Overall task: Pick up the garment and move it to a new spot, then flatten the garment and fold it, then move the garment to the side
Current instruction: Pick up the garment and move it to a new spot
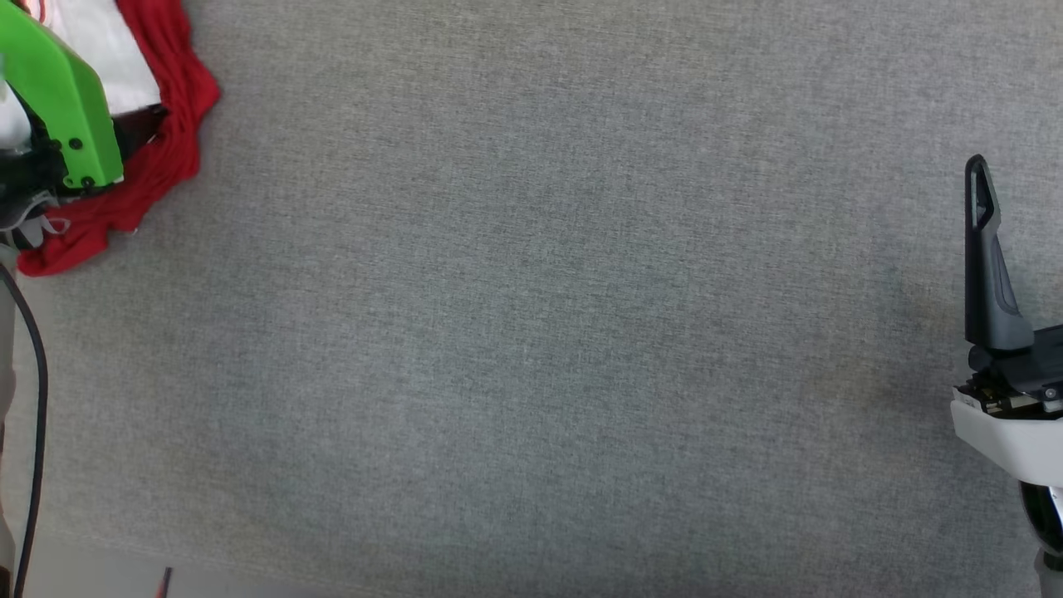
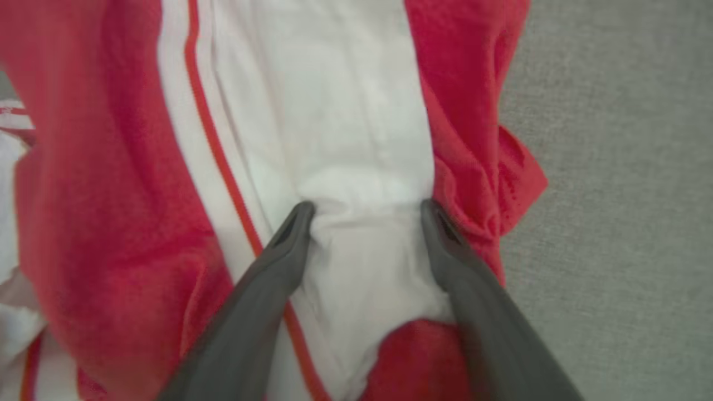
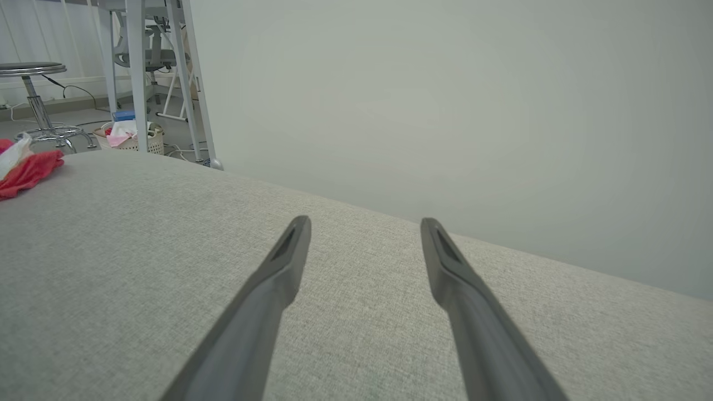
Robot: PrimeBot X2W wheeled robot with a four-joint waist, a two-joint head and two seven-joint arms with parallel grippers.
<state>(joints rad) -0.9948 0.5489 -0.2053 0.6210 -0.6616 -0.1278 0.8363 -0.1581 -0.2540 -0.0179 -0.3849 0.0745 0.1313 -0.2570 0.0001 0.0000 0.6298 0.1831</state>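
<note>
While the garment (image 1: 170,141) lies crumpled in the upper left corner of the head view, its red folds bunched around a patch of white, a green casing (image 1: 66,100) on the left arm hangs over it and covers part of the cloth. A dark cable (image 1: 37,390) runs down the left edge below. The grey fabric-covered table (image 1: 531,332) spreads across the middle of the frame to the right edge. There one dark finger (image 1: 984,249) of the right gripper (image 3: 365,223) points up the frame (a pale wrist housing sits beneath it), well apart from the shirt.

In the left wrist view, red jersey takes up the left side. Next come a white band with a thin red stripe and a broad white panel at centre. The left gripper (image 2: 365,209) stands with its jaws spread wide, and both fingertips (image 2: 301,214) press into the white cloth, which puckers between them. The jaws are not clamped on it. A red fold hangs at the right tip, with grey table surface beyond.

In the right wrist view, the garment shows as a small red heap at the far left edge. A stool (image 3: 33,69), a basket (image 3: 131,139) and pale table legs (image 3: 133,72) stand behind it at upper left. The right gripper's jaws are wide apart above the grey surface and hold nothing, with a plain wall (image 3: 445,111) behind.
</note>
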